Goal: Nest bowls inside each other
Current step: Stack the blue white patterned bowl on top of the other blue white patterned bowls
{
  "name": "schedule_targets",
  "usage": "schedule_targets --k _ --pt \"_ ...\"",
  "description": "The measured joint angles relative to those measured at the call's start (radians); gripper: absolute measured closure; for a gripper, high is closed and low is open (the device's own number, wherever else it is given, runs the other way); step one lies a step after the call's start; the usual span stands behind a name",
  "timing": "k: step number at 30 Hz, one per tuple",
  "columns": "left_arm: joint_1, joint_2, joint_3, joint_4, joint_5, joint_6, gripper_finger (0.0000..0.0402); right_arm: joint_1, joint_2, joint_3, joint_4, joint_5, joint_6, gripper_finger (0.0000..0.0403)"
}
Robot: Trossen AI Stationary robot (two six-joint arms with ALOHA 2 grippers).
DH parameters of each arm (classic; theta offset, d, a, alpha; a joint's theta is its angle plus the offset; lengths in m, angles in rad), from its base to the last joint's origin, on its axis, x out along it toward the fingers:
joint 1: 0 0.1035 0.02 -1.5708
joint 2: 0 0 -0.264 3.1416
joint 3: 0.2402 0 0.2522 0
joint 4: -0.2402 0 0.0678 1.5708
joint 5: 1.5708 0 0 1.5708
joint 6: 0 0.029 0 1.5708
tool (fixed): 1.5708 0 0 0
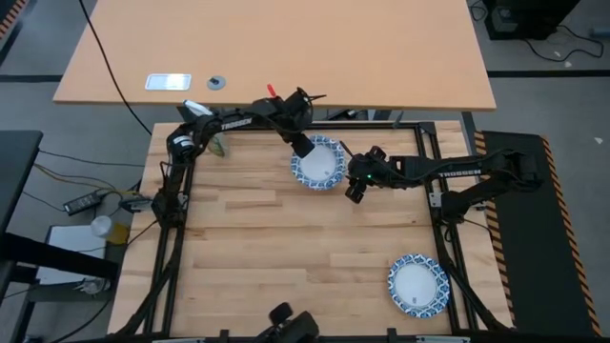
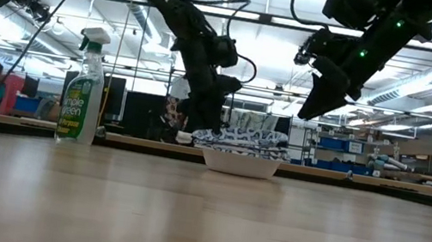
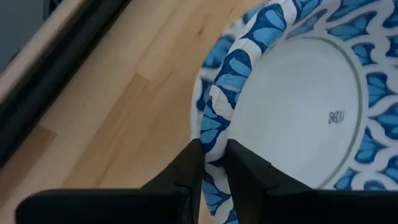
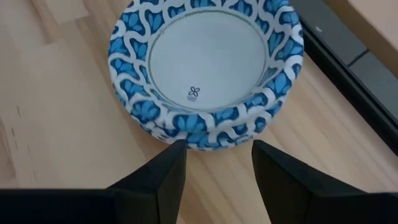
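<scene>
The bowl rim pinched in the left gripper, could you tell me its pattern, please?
A blue-and-white geometric leaf-like pattern on the round bowl's rim, clearest in the left wrist view.

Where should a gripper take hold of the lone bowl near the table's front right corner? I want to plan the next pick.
Grip the lone bowl by its patterned rim, one finger inside and one outside, coming down from above. It sits upright and shallow, so only the thin rim offers a hold. The left gripper pinches the stack rim the same way. The right gripper, open, is probably nearer.

One stack of bowls [image 1: 319, 162], one lone bowl [image 1: 417, 284], one spray bottle [image 2: 83, 87], two arms.
</scene>
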Motion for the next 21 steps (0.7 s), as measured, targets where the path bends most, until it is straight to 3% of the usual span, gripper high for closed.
schedule_targets --k 12,21 --pt "-0.006 -0.016 0.001 0.093 -0.009 0.183 0.0185 0.001 -0.024 0.0 -0.037 -0.043 -0.02 0.0212" --pt "-0.106 -0.114 -0.063 0.224 0.002 0.424 0.0171 0.054 -0.124 0.001 -0.108 -0.1 -0.03 0.0212"
